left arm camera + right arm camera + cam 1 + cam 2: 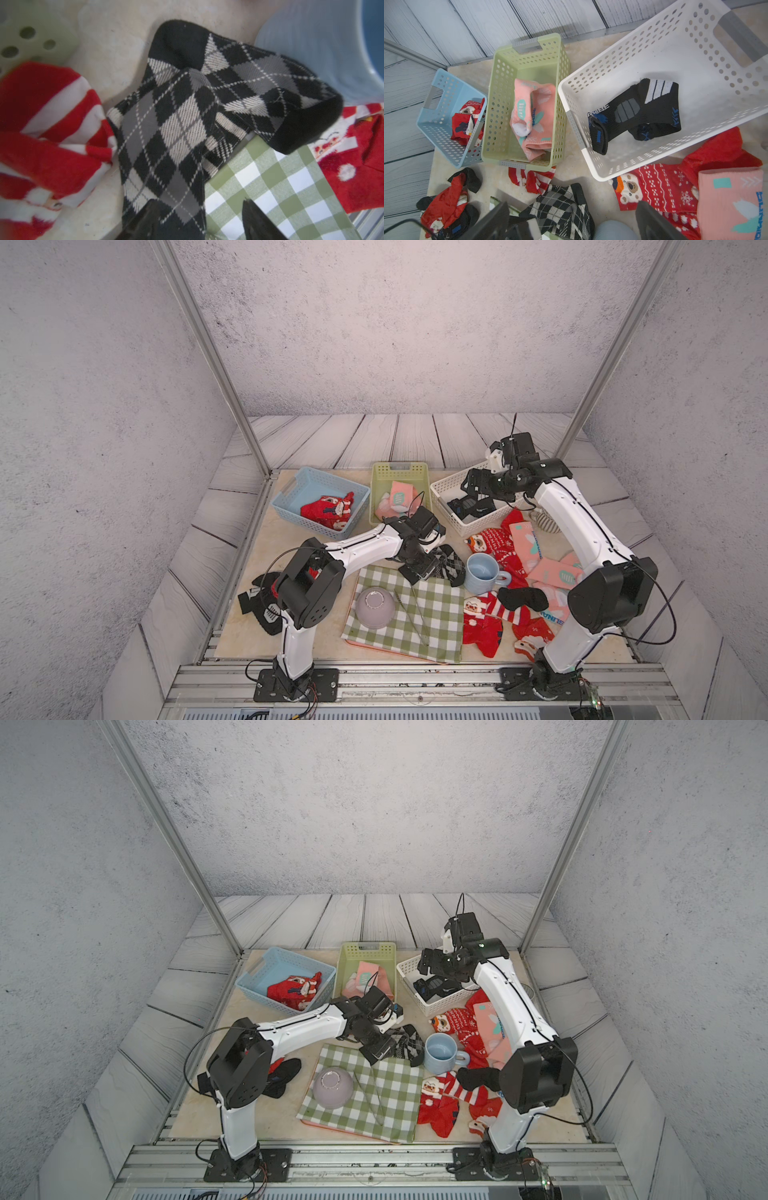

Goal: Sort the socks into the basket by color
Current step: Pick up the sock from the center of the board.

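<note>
My left gripper stands open low over the end of a black, grey and white argyle sock, which lies partly on the checked cloth. That sock's edge lies between the jaws, ungripped. My right gripper hangs open and empty above the white basket, where a black sock lies. Red socks lie in the blue basket. Pink socks are in the green basket. Loose red and pink socks lie at the right.
A green-and-white checked cloth carries an upturned lilac bowl and thin metal tongs. A blue mug stands beside the argyle sock. A black sock and red ones lie front right; black and red socks sit under the left arm.
</note>
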Available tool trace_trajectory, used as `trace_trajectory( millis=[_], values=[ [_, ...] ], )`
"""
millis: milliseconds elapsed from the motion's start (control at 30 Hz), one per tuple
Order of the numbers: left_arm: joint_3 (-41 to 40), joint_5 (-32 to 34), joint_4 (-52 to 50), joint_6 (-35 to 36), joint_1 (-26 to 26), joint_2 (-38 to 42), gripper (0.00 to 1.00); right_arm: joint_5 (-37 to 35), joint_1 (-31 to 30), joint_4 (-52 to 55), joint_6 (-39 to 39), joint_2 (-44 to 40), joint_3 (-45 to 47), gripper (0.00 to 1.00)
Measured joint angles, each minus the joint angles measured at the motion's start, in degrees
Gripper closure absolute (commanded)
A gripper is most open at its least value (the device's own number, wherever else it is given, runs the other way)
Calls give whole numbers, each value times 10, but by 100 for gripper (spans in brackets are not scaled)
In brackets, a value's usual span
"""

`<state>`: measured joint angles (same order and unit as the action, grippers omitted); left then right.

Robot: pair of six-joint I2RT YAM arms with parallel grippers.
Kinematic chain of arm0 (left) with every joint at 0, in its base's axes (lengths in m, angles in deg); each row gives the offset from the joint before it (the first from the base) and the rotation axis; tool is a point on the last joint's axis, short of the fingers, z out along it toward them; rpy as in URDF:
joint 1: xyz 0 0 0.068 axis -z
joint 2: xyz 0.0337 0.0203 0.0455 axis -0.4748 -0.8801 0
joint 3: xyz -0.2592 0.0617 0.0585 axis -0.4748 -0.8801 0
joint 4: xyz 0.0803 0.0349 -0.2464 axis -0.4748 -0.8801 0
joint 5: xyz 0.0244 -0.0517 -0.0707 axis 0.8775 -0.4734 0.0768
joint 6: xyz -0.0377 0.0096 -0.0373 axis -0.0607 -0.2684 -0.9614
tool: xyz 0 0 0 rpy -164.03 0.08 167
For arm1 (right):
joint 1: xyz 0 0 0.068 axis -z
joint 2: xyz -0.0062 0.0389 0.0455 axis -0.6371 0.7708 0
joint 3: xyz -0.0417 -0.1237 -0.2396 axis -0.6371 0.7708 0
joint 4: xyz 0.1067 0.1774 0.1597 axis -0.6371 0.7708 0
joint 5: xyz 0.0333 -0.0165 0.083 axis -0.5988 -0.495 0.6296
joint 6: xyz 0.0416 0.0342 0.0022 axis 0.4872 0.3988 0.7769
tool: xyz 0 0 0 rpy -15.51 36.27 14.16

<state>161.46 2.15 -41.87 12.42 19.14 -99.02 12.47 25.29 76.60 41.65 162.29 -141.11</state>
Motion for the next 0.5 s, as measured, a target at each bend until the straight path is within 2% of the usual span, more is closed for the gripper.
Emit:
trace_trajectory(
  millis=[167, 233, 300, 500],
  values=[
    [9, 24, -17, -4, 3, -28, 45, 0, 0, 5, -1, -29, 6, 4],
    [13, 31, -20, -7, 3, -38, 57, 0, 0, 6, -2, -38, 9, 4],
    [13, 38, -24, -8, 3, -41, 74, 0, 0, 6, -2, -45, 9, 5],
    [13, 51, -26, -10, 3, -32, 99, 1, 0, 6, -4, -49, 9, 5]
  ],
)
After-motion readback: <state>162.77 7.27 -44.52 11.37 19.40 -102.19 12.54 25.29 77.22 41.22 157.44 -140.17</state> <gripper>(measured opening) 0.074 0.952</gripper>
